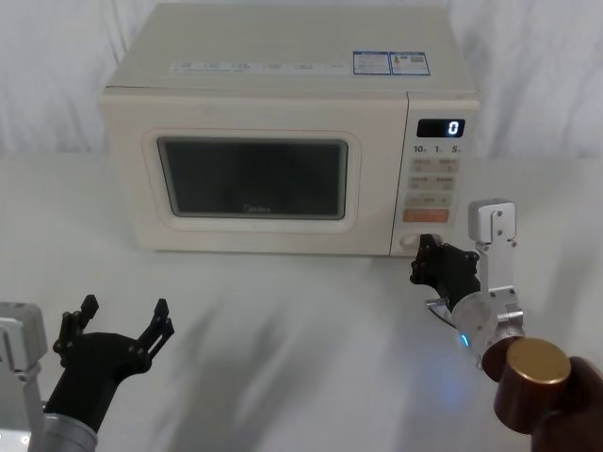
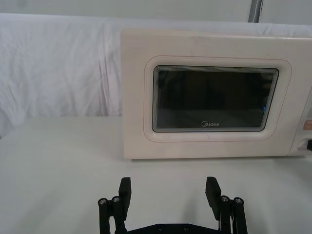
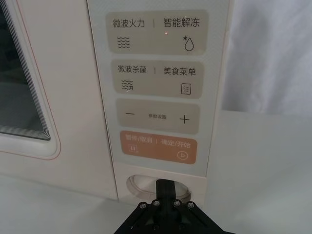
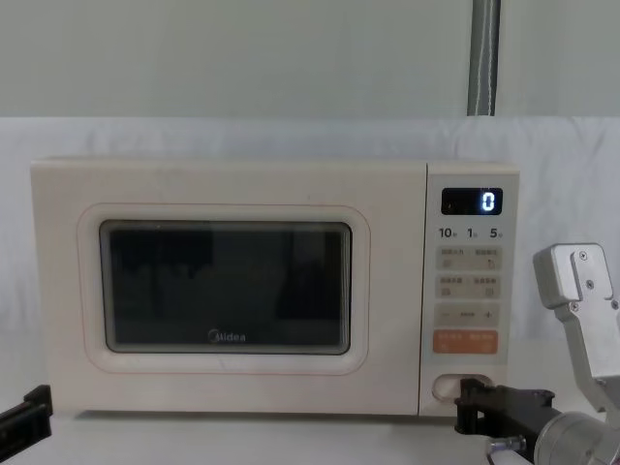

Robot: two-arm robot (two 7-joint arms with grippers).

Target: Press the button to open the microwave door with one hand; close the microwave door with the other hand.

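Observation:
The cream microwave door (image 1: pixel 254 179) with its dark window lies flush with the oven front, also seen in the left wrist view (image 2: pixel 214 100) and chest view (image 4: pixel 228 281). Low on the control panel sits the wide cream button (image 1: pixel 412 242) (image 3: pixel 141 184) (image 4: pixel 444 387). My right gripper (image 1: pixel 426 249) (image 3: pixel 165 187) (image 4: pixel 463 399) is shut, its joined tips right at the button's recess. Whether they are pushing it in I cannot tell. My left gripper (image 1: pixel 118 315) (image 2: pixel 168 190) hovers open and empty over the table, well in front of the door's left side.
The control panel (image 1: pixel 435 179) shows a lit "0" display (image 4: pixel 472 201) and an orange key (image 3: pixel 158 147) just above the button. The microwave stands on a white cloth-covered table (image 1: pixel 283 330), with a white backdrop behind and open table in front of the door.

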